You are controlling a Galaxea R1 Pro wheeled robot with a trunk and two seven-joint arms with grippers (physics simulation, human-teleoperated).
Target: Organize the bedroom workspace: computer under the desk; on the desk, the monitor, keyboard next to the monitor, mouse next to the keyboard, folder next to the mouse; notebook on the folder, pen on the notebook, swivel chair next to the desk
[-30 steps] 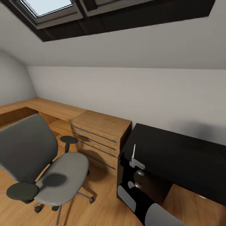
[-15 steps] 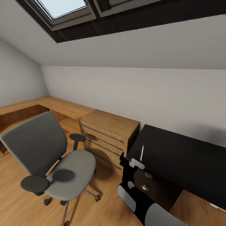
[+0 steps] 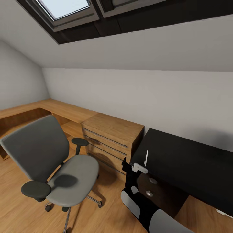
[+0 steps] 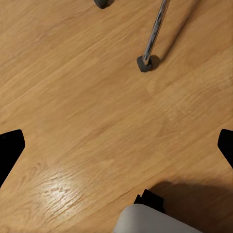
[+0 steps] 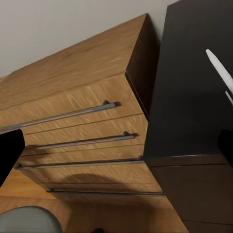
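The grey swivel chair [image 3: 61, 168] stands on the wood floor at the left, its seat bare. A thin white pen [image 3: 146, 158] seems to lie on the black desk [image 3: 187, 161] near its front left corner, and it also shows as a white pen [image 5: 217, 68] over the black top. My right gripper [image 3: 125, 163] hovers just left of that corner, open, its dark fingertips [image 5: 9, 150] wide apart with nothing between them. My left gripper [image 4: 116, 145] is open over the floor, near a chair leg [image 4: 154, 34] and its caster [image 4: 147, 62].
A wooden drawer unit [image 3: 111, 142] with long bar handles stands between the chair and the black desk. A wooden counter [image 3: 35, 108] runs along the wall to the left corner. The ceiling slopes low, with skylights [image 3: 63, 6]. My forearm [image 3: 145, 210] fills the lower middle.
From one second ago the whole view swung, shifting chair and furniture rightward in the picture; that is camera motion. Since half a second ago almost nothing differs; my right gripper edged slightly.
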